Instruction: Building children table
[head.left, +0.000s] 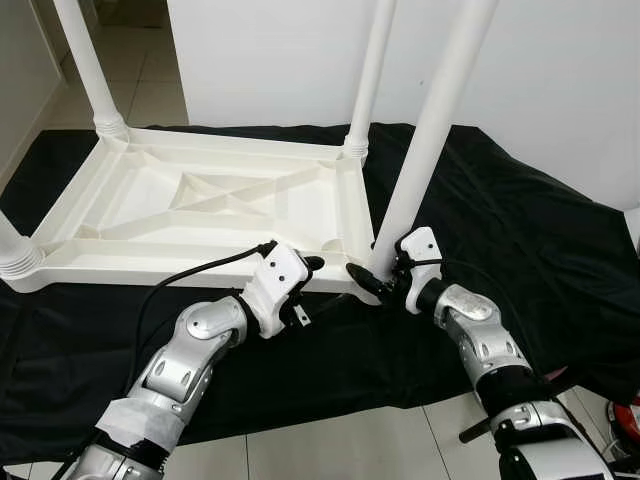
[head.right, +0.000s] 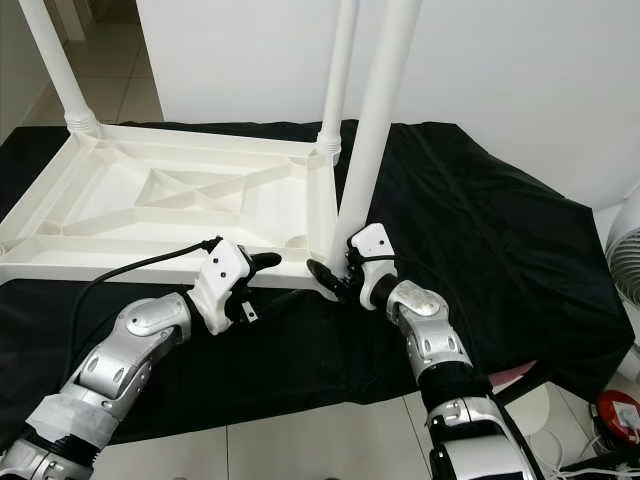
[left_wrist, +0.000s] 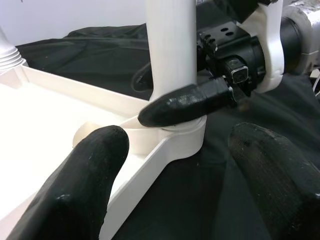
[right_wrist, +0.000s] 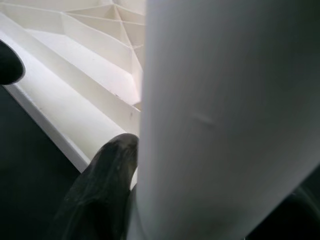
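The right gripper is clamped on the base of the white leg at the upturned tabletop corner, while the left gripper, fingers spread and empty, sits just beside that corner.

A home room: tiled floor, white wall, fan.

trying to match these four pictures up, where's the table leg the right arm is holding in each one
Left eye view: the table leg rises right of centre, from the near right corner of the upturned table.
Right eye view: it slants up at centre.
Left wrist view: its base stands upright at top centre.
Right wrist view: it looms close across the right side.
Shared landmark: the right end effector gripping the leg's base at the corner socket.
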